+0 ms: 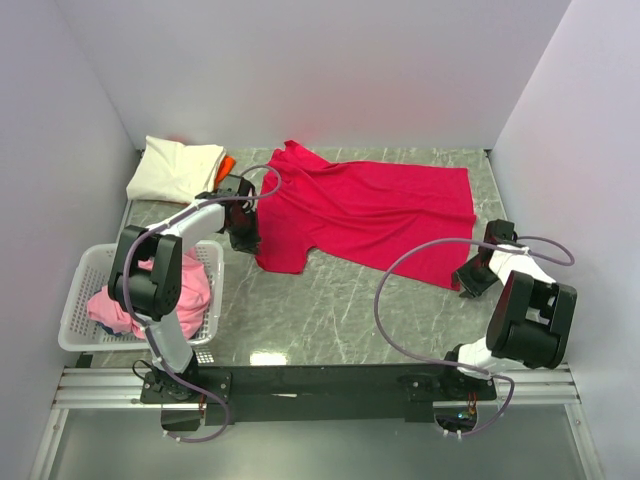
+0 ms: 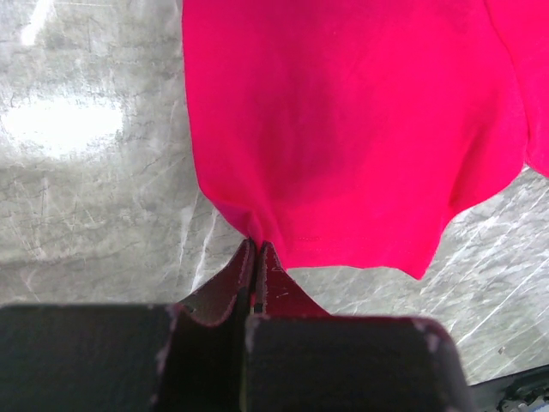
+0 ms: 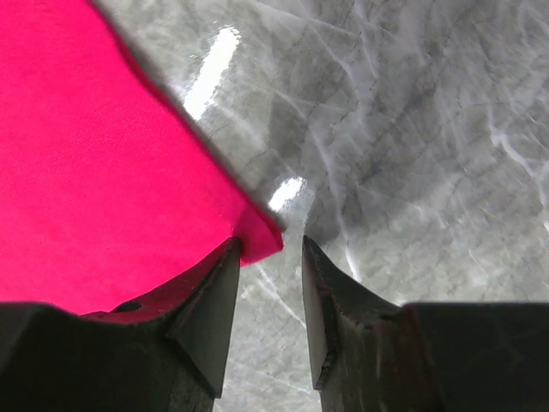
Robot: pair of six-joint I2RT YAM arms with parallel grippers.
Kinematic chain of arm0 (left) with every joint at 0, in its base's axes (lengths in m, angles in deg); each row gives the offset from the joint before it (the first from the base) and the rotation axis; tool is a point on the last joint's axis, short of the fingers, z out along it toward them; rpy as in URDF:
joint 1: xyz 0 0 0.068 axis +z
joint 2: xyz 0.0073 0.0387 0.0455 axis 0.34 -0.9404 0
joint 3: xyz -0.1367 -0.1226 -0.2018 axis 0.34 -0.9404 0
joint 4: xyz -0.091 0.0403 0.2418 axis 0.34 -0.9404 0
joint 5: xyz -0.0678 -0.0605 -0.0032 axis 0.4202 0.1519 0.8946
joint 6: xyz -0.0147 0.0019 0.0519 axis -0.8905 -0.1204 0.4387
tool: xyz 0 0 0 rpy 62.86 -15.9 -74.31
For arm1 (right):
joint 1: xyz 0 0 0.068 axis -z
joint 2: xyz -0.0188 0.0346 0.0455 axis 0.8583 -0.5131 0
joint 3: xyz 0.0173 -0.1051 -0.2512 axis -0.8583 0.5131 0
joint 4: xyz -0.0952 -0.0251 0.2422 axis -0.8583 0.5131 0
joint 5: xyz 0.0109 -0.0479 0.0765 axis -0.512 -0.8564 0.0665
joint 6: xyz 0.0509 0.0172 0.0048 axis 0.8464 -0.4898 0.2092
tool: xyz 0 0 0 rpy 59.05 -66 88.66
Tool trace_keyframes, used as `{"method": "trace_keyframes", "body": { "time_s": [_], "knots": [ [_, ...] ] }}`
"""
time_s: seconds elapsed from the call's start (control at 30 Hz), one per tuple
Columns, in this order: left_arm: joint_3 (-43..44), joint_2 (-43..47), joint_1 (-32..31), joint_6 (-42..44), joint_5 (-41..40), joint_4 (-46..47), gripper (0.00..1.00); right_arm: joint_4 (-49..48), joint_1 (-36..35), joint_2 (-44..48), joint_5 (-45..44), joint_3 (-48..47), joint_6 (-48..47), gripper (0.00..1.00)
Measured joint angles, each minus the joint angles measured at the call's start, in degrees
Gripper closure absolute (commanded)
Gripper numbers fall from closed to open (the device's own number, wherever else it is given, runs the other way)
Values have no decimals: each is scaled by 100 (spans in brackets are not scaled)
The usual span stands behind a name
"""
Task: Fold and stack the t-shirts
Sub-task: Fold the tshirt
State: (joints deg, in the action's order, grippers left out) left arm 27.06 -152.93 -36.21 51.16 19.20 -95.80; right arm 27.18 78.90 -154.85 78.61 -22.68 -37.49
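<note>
A crimson red t-shirt point(image 1: 370, 210) lies spread across the grey marble table point(image 1: 330, 310). My left gripper point(image 1: 243, 238) is shut on the edge of its sleeve point(image 2: 257, 225), the jaws pinched together on the cloth. My right gripper point(image 1: 468, 283) is open at the shirt's near right hem corner point(image 3: 257, 236), which lies between the jaws beside the left finger point(image 3: 214, 292). A folded cream-white t-shirt point(image 1: 175, 168) lies at the back left with an orange one point(image 1: 226, 163) peeking out beside it. Light pink t-shirts point(image 1: 150, 295) fill the basket.
A white plastic lattice basket point(image 1: 80, 300) stands at the left edge of the table. White walls close in the back and both sides. A metal rail point(image 1: 320, 385) runs along the near edge under the arm bases.
</note>
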Motion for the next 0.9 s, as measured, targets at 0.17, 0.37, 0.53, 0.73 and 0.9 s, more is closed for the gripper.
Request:
{"method": "trace_keyframes", "body": {
  "time_s": [0.17,0.37,0.53,0.73,0.9],
  "knots": [
    [0,0,2,39,7,-11,99,-81,0,-140,15,-13,-2,65],
    [9,17,13,39,7,-109,99,-118,2,-219,33,-50,-90,98],
    [74,149,17,33,7,-313,99,-116,2,-208,76,-52,-192,100],
    [107,708,20,-76,2,-501,99,402,-2,-17,61,-57,-345,100],
    [90,1200,26,-225,11,-658,99,931,-4,256,-68,-118,-446,100]
  ]
}}
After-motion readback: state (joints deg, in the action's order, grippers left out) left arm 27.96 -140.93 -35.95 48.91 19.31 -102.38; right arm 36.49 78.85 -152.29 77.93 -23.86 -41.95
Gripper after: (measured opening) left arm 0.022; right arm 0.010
